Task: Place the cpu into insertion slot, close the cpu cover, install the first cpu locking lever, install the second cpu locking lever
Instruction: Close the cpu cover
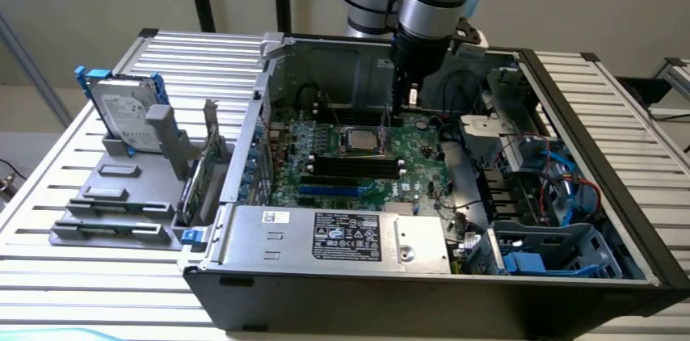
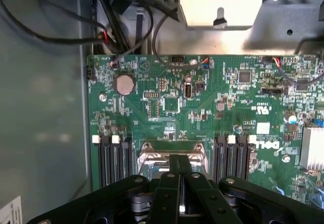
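The green circuit board (image 1: 415, 147) lies inside the open computer case. Its insertion slot (image 1: 361, 141) holds the pale silver cpu (image 1: 363, 140), with the silver cpu cover (image 2: 147, 157) around it as a metal frame. My gripper (image 1: 409, 105) hangs above the board, just past the slot toward the exterior view's right and back. In the wrist view my gripper (image 2: 180, 183) has its black fingers (image 2: 171, 183) pressed together, right in front of the cover's edge, hiding the middle of the socket. Nothing clearly shows between them. I cannot make out the locking levers.
Black memory slots (image 2: 112, 158) flank the socket on both sides. A power supply (image 1: 334, 236) sits at the case front, a drive cage with blue cables (image 1: 544, 187) on the exterior view's right. A hard drive on a grey stand (image 1: 128, 119) is outside the case.
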